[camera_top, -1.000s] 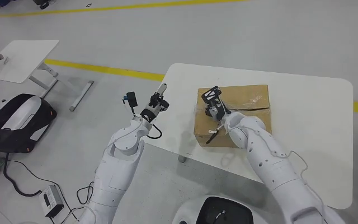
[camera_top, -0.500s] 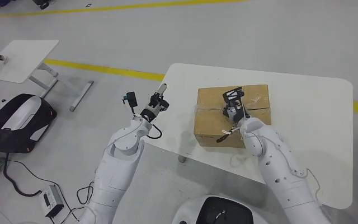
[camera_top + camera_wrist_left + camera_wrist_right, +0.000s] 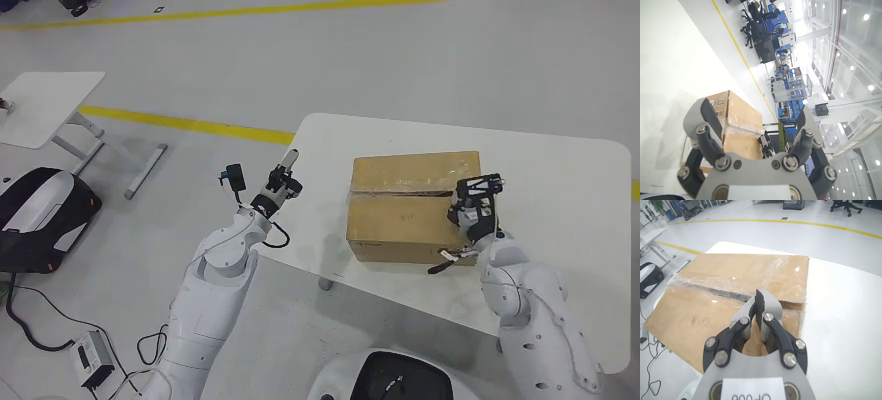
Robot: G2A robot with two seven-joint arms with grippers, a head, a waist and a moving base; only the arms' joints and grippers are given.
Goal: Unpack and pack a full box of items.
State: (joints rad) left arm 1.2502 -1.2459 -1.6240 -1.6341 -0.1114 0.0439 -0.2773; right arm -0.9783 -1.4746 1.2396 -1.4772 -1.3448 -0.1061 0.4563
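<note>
A brown cardboard box (image 3: 410, 205) sits on the white table (image 3: 560, 180), its top flaps (image 3: 725, 279) covered with crinkled clear tape along the middle seam. A dark gap runs along that seam. My right gripper (image 3: 470, 203) is shut, fingertips (image 3: 758, 298) pressed together just above the seam near the box's right end. My left gripper (image 3: 289, 160) hangs over the table's left edge, well apart from the box, open with nothing between its fingers (image 3: 710, 115). The left wrist view looks past them at the box (image 3: 742, 117) and the right gripper (image 3: 766, 144) behind it.
Bare tabletop lies right of the box (image 3: 838, 306) and between the box and my left gripper. Off the table stand a small white side table (image 3: 45, 105) and a black-and-white floor unit (image 3: 40, 215) with cables.
My right gripper has travelled along the box's seam from its left end to its right end. The left arm has stayed still.
</note>
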